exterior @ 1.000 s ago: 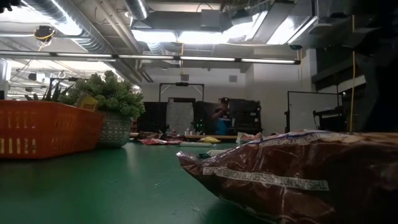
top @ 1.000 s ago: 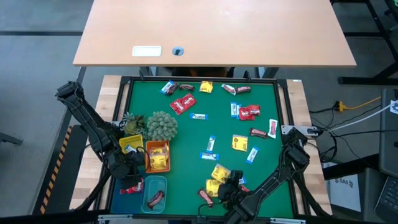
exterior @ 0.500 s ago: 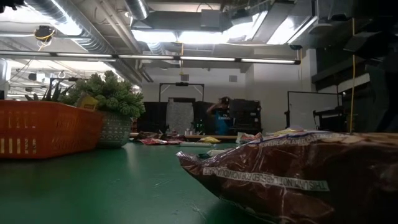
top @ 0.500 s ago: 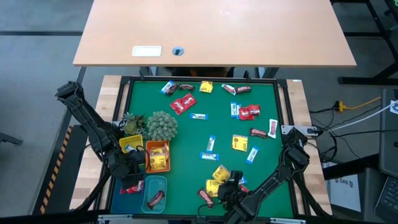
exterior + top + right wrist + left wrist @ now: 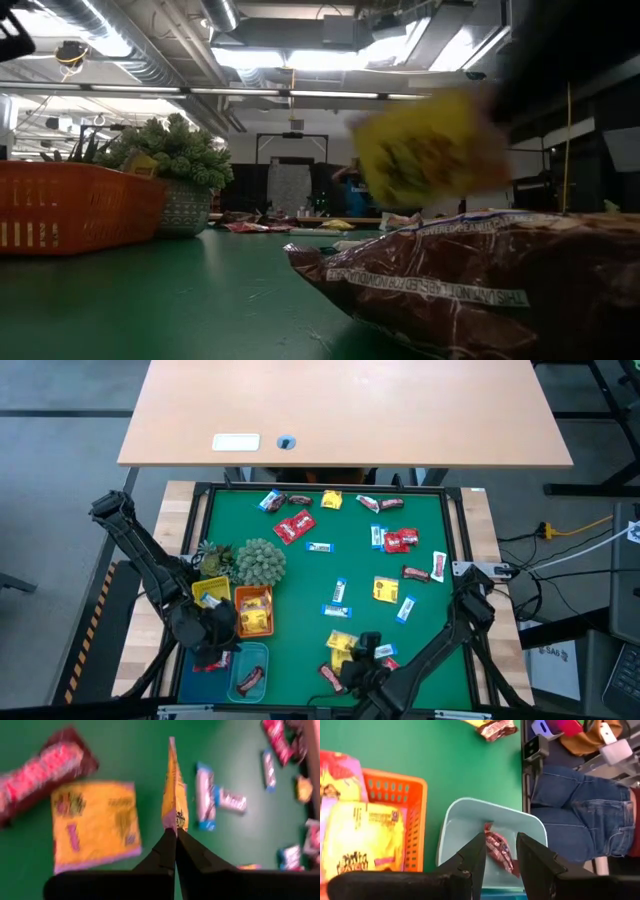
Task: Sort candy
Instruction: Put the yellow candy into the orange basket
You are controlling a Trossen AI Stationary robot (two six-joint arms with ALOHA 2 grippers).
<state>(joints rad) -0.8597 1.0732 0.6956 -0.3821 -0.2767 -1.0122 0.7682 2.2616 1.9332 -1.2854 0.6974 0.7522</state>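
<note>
While a few sweets sit in trays (image 5: 250, 658), most candy (image 5: 385, 540) lies loose on the surface; right pincer (image 5: 174, 831) pinches a yellow packet (image 5: 175, 800).

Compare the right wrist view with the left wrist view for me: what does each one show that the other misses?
Only the right wrist view: the right end effector shut on a yellow packet held edge-on, another yellow packet lying flat, blue-white wrappers. Only the left wrist view: the left end effector open over the teal tray holding a dark brown bar, the orange tray, a person's jeans. Both: the green mat.
</note>
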